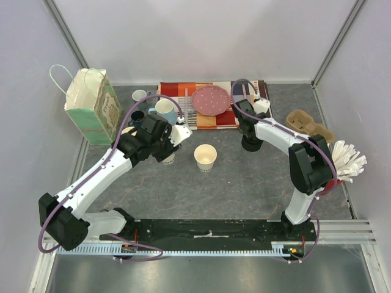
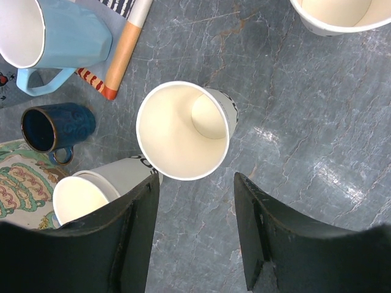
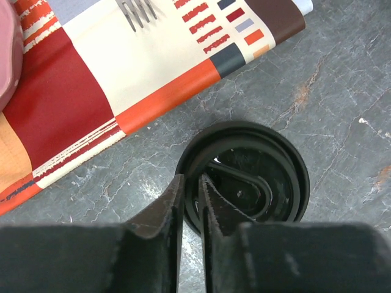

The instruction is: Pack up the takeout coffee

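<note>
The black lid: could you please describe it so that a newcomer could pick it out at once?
From the red-and-orange striped mat at the back of the table, look just off its near edge, towards the right: the black lid lies there on the grey surface. The right gripper straddles its rim, and it is the only flat black disc, unlike the cream paper cup.

Bag point(image 1: 91, 110): green-patterned, upright, far left.
Mat point(image 1: 214, 120): striped, at back, under pink plate point(image 1: 211, 99) and fork point(image 1: 188, 105).
Mugs: light blue mug point(image 2: 58, 36), navy mug point(image 2: 55, 125), white mug point(image 1: 139, 96), beside bag.
Carrier point(image 1: 310, 125): brown cardboard, far right.
</note>
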You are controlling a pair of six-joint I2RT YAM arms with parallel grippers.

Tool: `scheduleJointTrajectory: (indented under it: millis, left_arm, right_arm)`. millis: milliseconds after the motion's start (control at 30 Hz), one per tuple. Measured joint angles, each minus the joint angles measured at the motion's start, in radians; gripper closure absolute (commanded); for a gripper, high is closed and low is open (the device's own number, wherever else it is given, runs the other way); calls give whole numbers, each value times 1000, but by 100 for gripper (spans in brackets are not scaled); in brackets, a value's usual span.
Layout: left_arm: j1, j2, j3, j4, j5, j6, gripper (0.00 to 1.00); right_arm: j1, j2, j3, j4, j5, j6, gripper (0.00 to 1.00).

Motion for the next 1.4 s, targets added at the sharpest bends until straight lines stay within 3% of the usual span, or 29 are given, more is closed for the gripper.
scheduleJointTrajectory:
  millis: [200, 800, 1100, 1233, 1400]
  left_arm:
    - [0, 0, 0, -8, 0, 6, 42]
    - [-1, 0, 12, -10, 0, 8, 41]
    - [27, 20, 40, -14, -18, -6, 40]
    - [118, 39, 80, -14, 7, -41, 40]
    - [254, 54, 127, -18, 70, -92, 40]
  right_arm:
    - [0, -3, 0, -2, 1, -18, 99]
    - [3, -141, -31, -11, -50, -145, 100]
    - [92, -266, -9, -2, -390, -457, 100]
    - [184, -284, 40, -22, -626, -583, 100]
    - [318, -230, 77, -90, -760, -670, 100]
